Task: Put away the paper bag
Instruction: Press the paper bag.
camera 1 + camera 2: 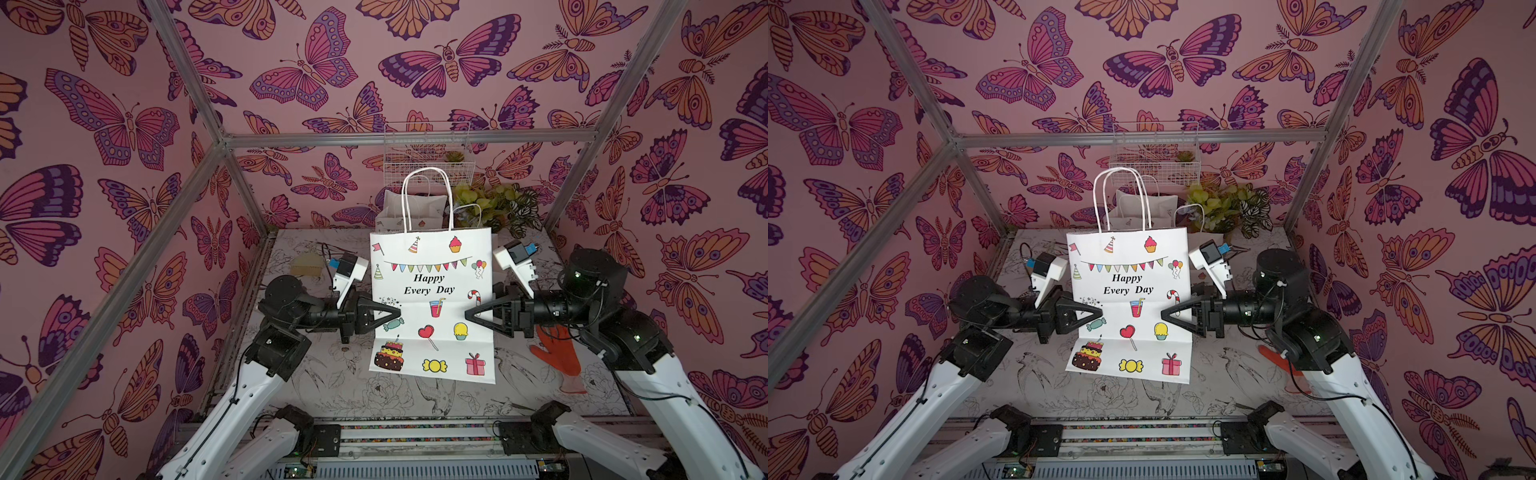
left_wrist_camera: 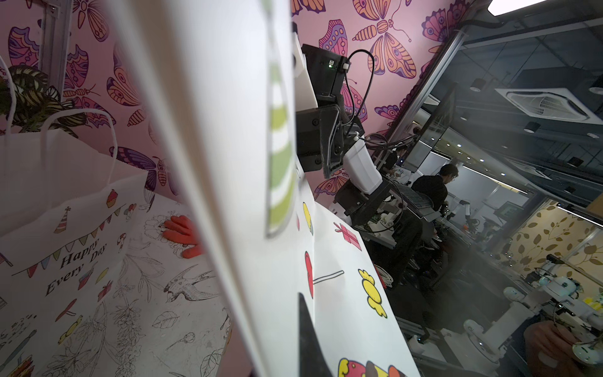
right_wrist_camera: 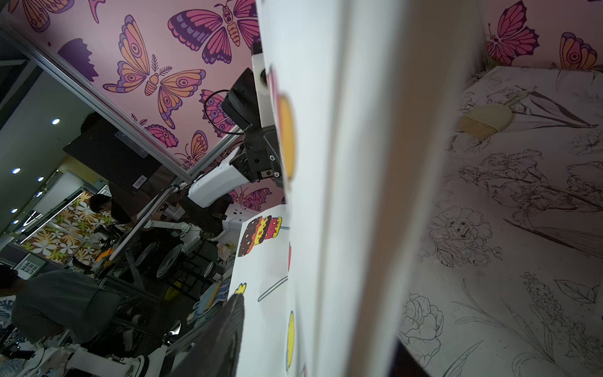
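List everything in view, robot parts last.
white printed paper bag with cord handles: one, white, held upright mid-table.
other white paper bags: count unclear, white, behind it.
white wire basket: one, white, back wall.
green leafy plants: cluster, green, back right corner.
beige hand brush: one, beige, table's far left.
orange glove: one, orange, table under right arm.
left gripper: one, black, jaws shut on bag's left edge.
right gripper: one, black, at bag's right edge, jaws unclear.
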